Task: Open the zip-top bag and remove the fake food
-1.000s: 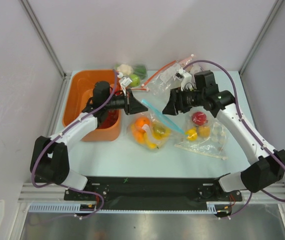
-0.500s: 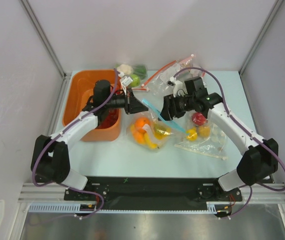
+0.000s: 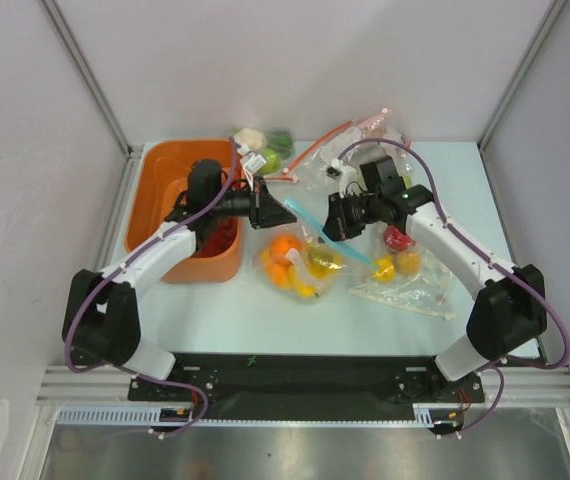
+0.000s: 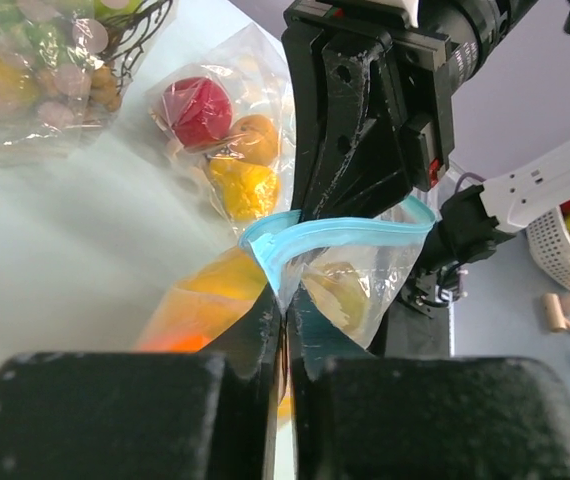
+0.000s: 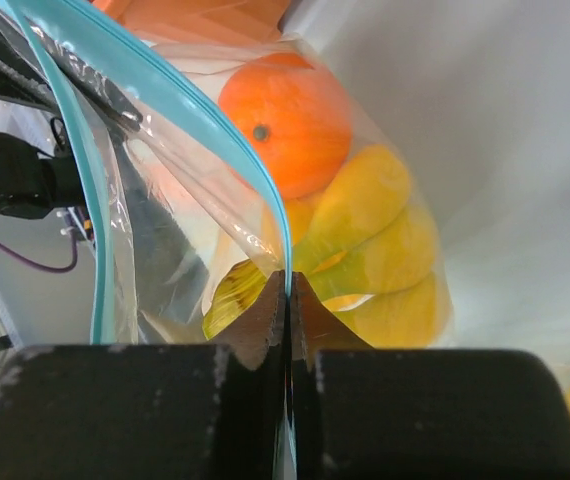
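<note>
**Two-arm opening of a zip-top bag.** The zip-top bag (image 3: 300, 258) lies mid-bench (image 3: 265, 320), just right of the orange bin (image 3: 165, 175) and left of a second bag (image 3: 405, 262) holding a red apple.

- **Left claw:** The left claw (image 4: 283, 320) is closed tight. It pinches a fold of the bag's clear film between its fingers, just below the teal zip strip (image 4: 340, 232).
- **Right claw:** The right claw (image 5: 287, 300) is likewise fully closed, and it nips the opposite lip right at the strip.
- **Relation:** The claws face each other across the mouth, left claw on the left and right claw on the right. Neither arm is nearer, since each has the bag in hand.
- **Axis:** In the overhead view the strip, the mouth's long axis, runs from far left to near right. The mouth is lifted toward the claws and the body sags to the near side.
- **Contents:** The fake food (image 3: 295, 262) rests in the sagging body, a round orange (image 5: 287, 112) above yellow pieces (image 5: 385, 245).
- **Progress:** In both wrist views the strip's two halves stand apart in a loop, so the seal appears at least partly undone.
- **Next move:** Widening the mouth probably calls for drawing the claws apart across the strip, to left and right. The thin film could slip from either pinch.
</note>
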